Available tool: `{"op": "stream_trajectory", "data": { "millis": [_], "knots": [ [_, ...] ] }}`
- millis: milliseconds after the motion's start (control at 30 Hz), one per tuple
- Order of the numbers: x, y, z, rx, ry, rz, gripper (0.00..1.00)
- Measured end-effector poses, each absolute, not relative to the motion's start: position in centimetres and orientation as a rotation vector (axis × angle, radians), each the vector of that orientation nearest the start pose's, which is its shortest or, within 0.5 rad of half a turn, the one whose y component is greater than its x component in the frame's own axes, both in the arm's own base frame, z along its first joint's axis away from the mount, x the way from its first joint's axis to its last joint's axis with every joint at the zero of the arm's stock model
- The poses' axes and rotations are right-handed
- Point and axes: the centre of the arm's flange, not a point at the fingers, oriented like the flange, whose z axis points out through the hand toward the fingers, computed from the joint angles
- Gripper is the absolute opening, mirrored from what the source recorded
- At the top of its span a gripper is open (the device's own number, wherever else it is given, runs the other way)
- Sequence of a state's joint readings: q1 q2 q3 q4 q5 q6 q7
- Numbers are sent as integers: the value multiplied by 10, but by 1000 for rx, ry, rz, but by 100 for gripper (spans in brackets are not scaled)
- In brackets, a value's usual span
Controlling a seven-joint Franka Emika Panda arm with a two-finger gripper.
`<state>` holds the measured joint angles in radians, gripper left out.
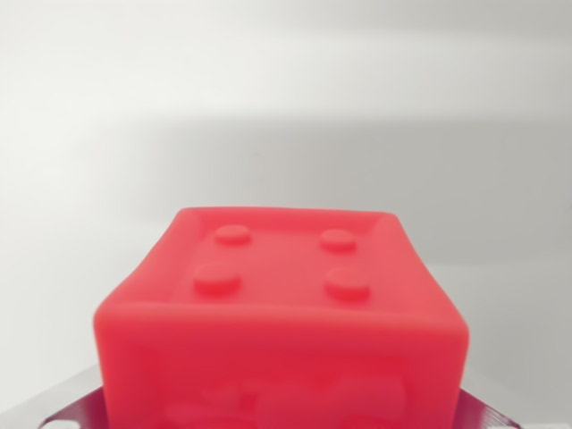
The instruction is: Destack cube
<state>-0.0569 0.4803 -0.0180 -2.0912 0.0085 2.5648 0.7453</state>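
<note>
A red cube (286, 304) with four round studs on its top face fills the lower middle of the wrist view, very close to the camera. Dark magenta-purple fingers (76, 413) show at both bottom corners, pressed against the cube's left and right sides. My gripper (281, 418) sits shut on this cube. The cube's front face carries raised shapes that the bottom edge of the view cuts off. No second cube shows; whatever lies under the red one is hidden.
Behind the cube is a plain white, blurred surface with a soft grey shadow band across the middle. Nothing else is in view.
</note>
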Motion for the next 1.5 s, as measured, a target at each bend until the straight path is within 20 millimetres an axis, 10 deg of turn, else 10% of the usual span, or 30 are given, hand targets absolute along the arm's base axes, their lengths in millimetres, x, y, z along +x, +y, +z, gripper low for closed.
{"op": "stream_trajectory", "data": {
  "millis": [1433, 1467, 1500],
  "knots": [
    [582, -44, 117, -2883, 1261, 5, 0],
    [582, -44, 116, -2883, 1261, 4, 100],
    [582, -44, 116, -2883, 1261, 4, 100]
  ]
}}
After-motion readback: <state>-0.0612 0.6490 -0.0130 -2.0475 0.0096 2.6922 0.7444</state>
